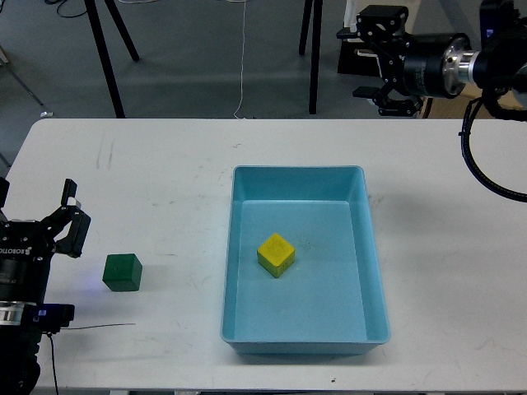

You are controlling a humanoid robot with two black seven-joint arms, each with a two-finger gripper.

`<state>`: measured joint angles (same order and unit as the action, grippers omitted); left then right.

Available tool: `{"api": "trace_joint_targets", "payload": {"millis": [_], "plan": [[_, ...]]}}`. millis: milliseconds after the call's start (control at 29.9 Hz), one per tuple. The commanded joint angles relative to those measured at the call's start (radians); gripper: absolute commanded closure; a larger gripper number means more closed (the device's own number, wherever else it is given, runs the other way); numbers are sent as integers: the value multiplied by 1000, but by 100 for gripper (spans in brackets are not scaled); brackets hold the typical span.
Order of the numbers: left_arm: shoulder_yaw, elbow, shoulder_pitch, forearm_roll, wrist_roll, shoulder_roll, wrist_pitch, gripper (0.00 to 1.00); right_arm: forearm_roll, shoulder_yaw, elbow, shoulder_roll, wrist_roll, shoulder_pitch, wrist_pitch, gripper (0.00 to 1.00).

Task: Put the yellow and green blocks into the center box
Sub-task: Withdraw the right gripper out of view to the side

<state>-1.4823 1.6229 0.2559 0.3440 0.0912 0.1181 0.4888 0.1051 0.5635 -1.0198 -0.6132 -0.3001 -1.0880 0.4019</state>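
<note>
A yellow block [276,253] lies inside the blue box [230,247] at the table's middle, a little left of the box's centre. A green block [122,272] sits on the white table left of the box. My left gripper [72,219] is open and empty, just up and left of the green block and apart from it. My right gripper [365,62] is open and empty, raised high over the table's far edge, well clear of the box.
The white table [165,181] carries a thin black cable [99,329] near its front left. Beyond the far edge stand black stand legs [107,58], a dark case [370,58] and a cardboard box [482,82] on the floor.
</note>
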Motion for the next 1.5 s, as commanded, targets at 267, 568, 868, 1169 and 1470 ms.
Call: {"api": "trace_joint_targets", "payload": {"millis": [267,568,868,1169,1470], "plan": [[-3,2,-47,0,2,2,0,0,376,556,23,-40,139,515,87,0],[-4,3,-67,0,-2,2,0,0,438,892,-319,-17,139,1097,87,0],[-12,5,-63,0,-10,3,0,0,438,1101,-482,231,138,1477,87,0],[-56,-1,-46,4,-13,14,0,0,424,1084,-510,253,137,1524,87,0],[-72,-53,-26,55,-40,-38,0,0,424,1096,-563,194,137,1567,87,0]]}}
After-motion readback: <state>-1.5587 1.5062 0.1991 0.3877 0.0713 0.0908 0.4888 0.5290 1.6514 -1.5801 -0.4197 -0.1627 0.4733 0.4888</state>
